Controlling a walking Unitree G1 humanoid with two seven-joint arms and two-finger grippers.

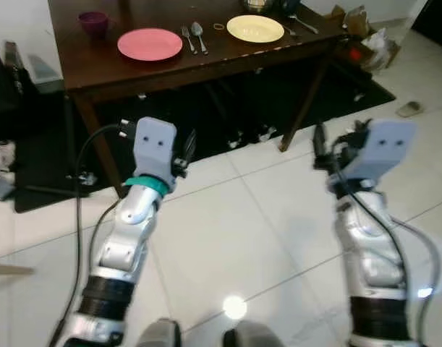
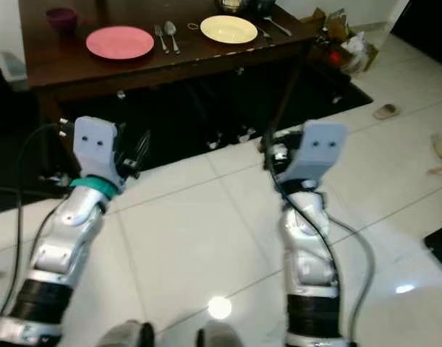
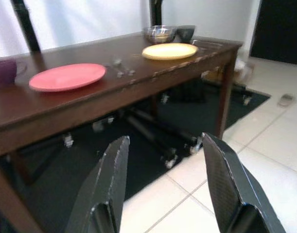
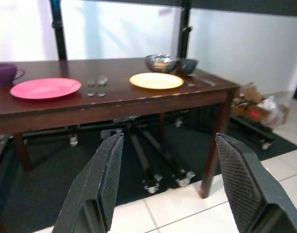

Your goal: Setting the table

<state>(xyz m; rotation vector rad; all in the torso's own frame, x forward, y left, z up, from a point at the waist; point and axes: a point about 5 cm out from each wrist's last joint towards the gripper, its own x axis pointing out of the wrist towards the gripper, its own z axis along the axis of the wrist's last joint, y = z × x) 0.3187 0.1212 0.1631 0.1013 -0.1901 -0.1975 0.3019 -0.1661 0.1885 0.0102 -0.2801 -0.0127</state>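
Two grippers hang over the white tiled floor [image 1: 228,238], short of the table [image 4: 138,104]: my left gripper [image 3: 163,189] and right gripper [image 4: 172,189] both stand wide open and empty. From the wrists I read a steel bowl [image 4: 161,62] and a dark bowl [image 4: 188,65] behind the yellow plate [image 4: 156,80]. On the dark wood lie the pink plate [image 1: 150,44], fork [image 1: 186,37], spoon [image 1: 198,33] and purple cup [image 1: 93,23]. A black rug [image 4: 51,194] lies under the table.
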